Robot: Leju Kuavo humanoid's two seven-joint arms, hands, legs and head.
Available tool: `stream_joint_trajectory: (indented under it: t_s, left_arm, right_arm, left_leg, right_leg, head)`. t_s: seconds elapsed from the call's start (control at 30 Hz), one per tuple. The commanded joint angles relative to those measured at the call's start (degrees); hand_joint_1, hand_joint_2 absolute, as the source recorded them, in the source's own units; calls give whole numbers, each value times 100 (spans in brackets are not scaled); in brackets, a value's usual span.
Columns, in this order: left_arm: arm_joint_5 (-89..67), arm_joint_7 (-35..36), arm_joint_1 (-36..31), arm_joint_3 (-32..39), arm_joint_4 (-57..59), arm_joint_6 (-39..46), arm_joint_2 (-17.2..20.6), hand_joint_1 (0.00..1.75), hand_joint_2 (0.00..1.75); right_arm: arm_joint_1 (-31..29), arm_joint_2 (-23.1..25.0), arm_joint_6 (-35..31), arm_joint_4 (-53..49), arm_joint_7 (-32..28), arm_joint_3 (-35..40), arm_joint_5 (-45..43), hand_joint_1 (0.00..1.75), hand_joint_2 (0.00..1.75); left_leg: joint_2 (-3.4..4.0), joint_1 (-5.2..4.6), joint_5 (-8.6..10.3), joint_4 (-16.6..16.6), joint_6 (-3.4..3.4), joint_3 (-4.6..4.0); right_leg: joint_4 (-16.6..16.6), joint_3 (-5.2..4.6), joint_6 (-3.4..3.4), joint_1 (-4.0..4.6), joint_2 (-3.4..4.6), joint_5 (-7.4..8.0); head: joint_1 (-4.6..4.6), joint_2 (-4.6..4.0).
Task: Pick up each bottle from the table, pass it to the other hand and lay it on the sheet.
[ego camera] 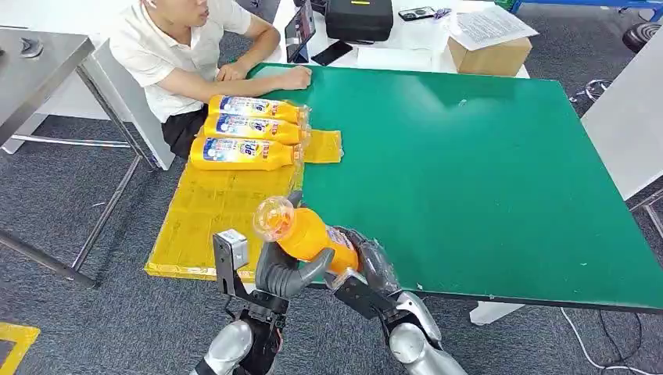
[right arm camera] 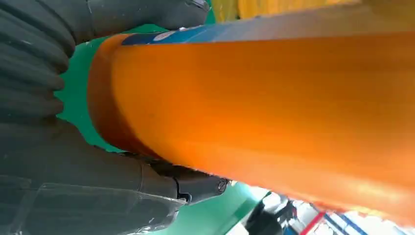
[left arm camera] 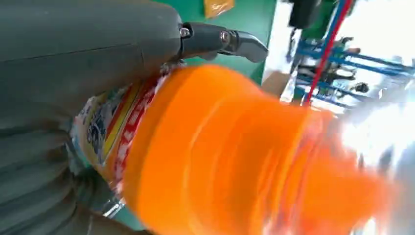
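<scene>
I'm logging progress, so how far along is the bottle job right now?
Done: three bottles lie side by side on the yellow sheet. In hand: a fourth orange bottle is mid-handover, gripped by both the left hand and right hand. Left: release by one hand and laying it on the sheet. The green table has no more bottles.

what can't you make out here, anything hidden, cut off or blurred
- Orange bottle: its base end is hidden in the head view by the right hand.
- Bottle's cap end: smeared by blur in the left wrist view.
- Bottle label: print too blurred to read, partly covered by the left hand.
- Yellow sheet: its far part is hidden under three laid bottles.
</scene>
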Motion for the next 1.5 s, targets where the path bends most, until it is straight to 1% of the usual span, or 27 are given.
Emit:
stream_joint_trajectory:
  t_s: [0.03, 0.1, 0.13, 0.27, 0.37, 0.6, 0.63, 0.67, 0.73, 0.77, 0.8, 0.83, 0.87, 0.9, 0.93, 0.97, 1.03, 1.07, 1.1, 1.13, 1.17, 1.23, 1.3, 1.37, 1.43, 1.47, 1.5]
  left_arm:
    - [274, 200, -403, -158, 865, -178, -48, 175, 175]
    - [286, 195, -424, -145, 894, -196, -45, 175, 175]
    - [286, 195, -424, -145, 894, -196, -45, 175, 175]
    - [374, 181, -459, -97, 962, -284, -81, 175, 175]
    - [368, 33, -473, 3, 956, -236, -103, 175, 175]
    - [369, 31, -477, 7, 940, -242, -97, 175, 175]
    - [281, -58, -465, 12, 907, -141, -102, 175, 175]
    - [147, -227, -476, 49, 870, 19, -112, 175, 175]
    - [-93, -455, -540, 176, 788, 382, -110, 175, 175]
    - [-206, -520, -583, 272, 761, 583, -69, 175, 175]
    - [-406, -668, -636, 431, 725, 850, -17, 175, 175]
    - [-458, -715, -647, 583, 665, 912, 12, 175, 175]
    - [-334, -704, -603, 927, 516, 917, -63, 175, 175]
    - [-222, -647, -610, 1088, 415, 855, -78, 175, 175]
    - [-85, -652, -612, 1311, 222, 806, -86, 175, 175]
    - [97, -691, -548, 1575, -38, 739, -104, 175, 175]
    - [97, -691, -548, 1575, -38, 739, -104, 175, 175]
    - [97, -691, -548, 1575, -38, 739, -104, 175, 175]
    - [97, -691, -548, 1575, -38, 739, -104, 175, 175]
    - [139, -646, -402, 1736, -332, 708, -38, 175, 175]
    - [225, -673, -352, 1913, -444, 717, -68, 175, 175]
    - [348, -559, -318, 2134, -557, 711, 9, 175, 175]
    - [465, -436, -285, 2316, -564, 627, 51, 175, 175]
    - [370, -385, -315, 2344, -445, 703, 133, 175, 175]
    - [-689, -523, -632, 1966, 88, 1260, 398, 171, 175]
    - [-1420, -717, -836, 1717, 431, 1560, 509, 157, 175]
    - [-2243, -772, -1067, 1494, 870, 1936, 585, 162, 175]
  right_arm:
    - [-456, 94, -34, 413, -12, 603, 29, 175, 175]
    - [-459, 101, -35, 397, -11, 613, 27, 175, 175]
    - [-459, 101, -35, 397, -11, 613, 27, 175, 175]
    - [-447, 57, -57, 252, -51, 656, -104, 175, 175]
    - [-387, 25, -32, -7, -60, 689, -227, 175, 175]
    - [-371, 26, -32, -46, -59, 707, -220, 175, 175]
    - [-326, 7, 24, -112, -96, 712, -308, 106, 175]
    - [-265, 23, 11, -192, -174, 719, -350, 0, 175]
    - [-104, 42, -127, -347, -333, 781, -325, 0, 175]
    - [-17, 55, -286, -405, -366, 783, -241, 0, 0]
    - [84, 39, -675, -453, -378, 794, 55, 0, 0]
    - [132, 11, -1256, -422, -313, 827, 636, 0, 0]
    - [186, -85, -2415, -424, 204, 638, 2796, 0, 0]
    - [370, -41, -2415, -668, 98, 268, 4042, 0, 0]
    - [669, 109, -2415, -976, -424, -357, 4108, 0, 0]
    - [1010, 408, -2415, -1373, -803, -1202, 4528, 0, 0]
    - [1010, 408, -2415, -1373, -803, -1202, 4528, 0, 0]
    - [1010, 408, -2415, -1373, -803, -1202, 4528, 0, 0]
    - [1010, 408, -2415, -1373, -803, -1202, 4528, 0, 0]
    - [1251, 616, -2415, -1513, -1229, -1716, 4635, 0, 0]
    - [1414, 943, -2415, -1745, -1587, -2344, 4471, 0, 0]
    - [1592, 1068, -2415, -2351, -1587, -2890, 4239, 0, 0]
    - [1686, 1102, -2415, -2663, -1587, -3146, 3803, 0, 0]
    - [1731, 1220, -2415, -3012, -1587, -3415, 3641, 0, 0]
    - [1777, 1313, -2415, -3245, -1587, -3635, 3538, 0, 0]
    - [1779, 1321, -2415, -3348, -1587, -3677, 3461, 0, 0]
    - [1771, 1321, -2415, -3396, -1587, -3671, 3331, 0, 0]
  left_leg:
    - [13, 5, -9, -4, -11, 29]
    - [2, 1, -2, -5, -6, 16]
    - [5, 4, -6, -6, -10, 28]
    - [7, 4, -8, -4, -10, 22]
    - [8, 4, -8, -2, -9, 19]
    - [7, 1, -5, -2, -6, 14]
    - [11, 3, -11, -2, -10, 27]
    - [5, 2, -7, 0, -7, 16]
    - [4, 4, -11, 0, -10, 23]
    - [3, 4, -8, -1, -10, 19]
    - [-2, 4, -3, -2, -7, 11]
    - [-3, 7, -9, -1, -12, 21]
    - [-8, 6, -6, -4, -12, 21]
    - [-7, 7, -4, -3, -9, 18]
    - [-10, 11, -10, 0, -14, 26]
    - [-9, 5, -6, -2, -11, 20]
    - [-22, 1, 2, 1, -7, -5]
    - [-22, 5, -7, 6, -11, 9]
    - [-1, 7, -5, 0, -7, 8]
    - [0, 5, -3, -1, -6, 7]
    - [-3, 5, -9, -1, -9, 19]
    - [-13, 4, -2, 4, -6, -3]
    - [-5, 0, -4, 2, -7, 0]
    - [-4, 0, -6, -1, -9, 9]
    - [-12, 2, -8, 1, -12, 15]
    - [-17, -1, -2, -3, -10, 10]
    - [-22, -1, 0, -4, -9, 9]
  right_leg:
    - [-3, 23, -12, 4, 20, -4]
    - [-4, 14, -7, 1, 6, -2]
    - [-6, 25, -12, 4, 12, -4]
    - [-3, 19, -11, 3, 13, -4]
    - [-1, 16, -10, 3, 15, -4]
    - [0, 11, -8, 0, 12, -2]
    - [-1, 22, -12, 3, 18, -6]
    - [1, 14, -9, 2, 10, -4]
    - [1, 20, -12, 4, 11, -8]
    - [-1, 18, -11, 3, 9, -6]
    - [-2, 11, -8, 3, 2, -3]
    - [-1, 20, -13, 6, 3, -8]
    - [-3, 19, -13, 6, -2, -8]
    - [-5, 18, -10, 6, -2, -5]
    - [-2, 26, -15, 10, -3, -11]
    - [1, 18, -12, 4, -4, -9]
    - [5, -5, -7, 1, -19, -6]
    - [6, 9, -12, 5, -16, -14]
    - [1, 3, -9, 6, 3, -6]
    - [0, 2, -7, 3, 3, -4]
    - [2, 14, -12, 4, 3, -10]
    - [5, -5, -8, 2, -8, -7]
    - [7, -4, -9, -2, 0, -8]
    - [4, 6, -12, -1, 0, -9]
    - [5, 13, -15, 1, -5, -13]
    - [2, 9, -12, -2, -11, -10]
    - [1, 10, -12, -2, -17, -9]
  head:
    - [-2, 0]
    - [0, 0]
    - [-2, 0]
    - [-2, 0]
    - [0, 0]
    - [0, 0]
    - [0, 0]
    - [-2, 0]
    - [2, 0]
    - [-2, 0]
    - [2, 0]
    - [-2, 0]
    - [0, 0]
    - [0, 0]
    - [0, 0]
    - [-2, 0]
    - [0, 0]
    - [0, 0]
    - [0, 0]
    - [-4, 0]
    - [-2, 0]
    - [2, 0]
    - [0, 0]
    - [0, 0]
    - [0, 0]
    - [0, 0]
    - [0, 0]
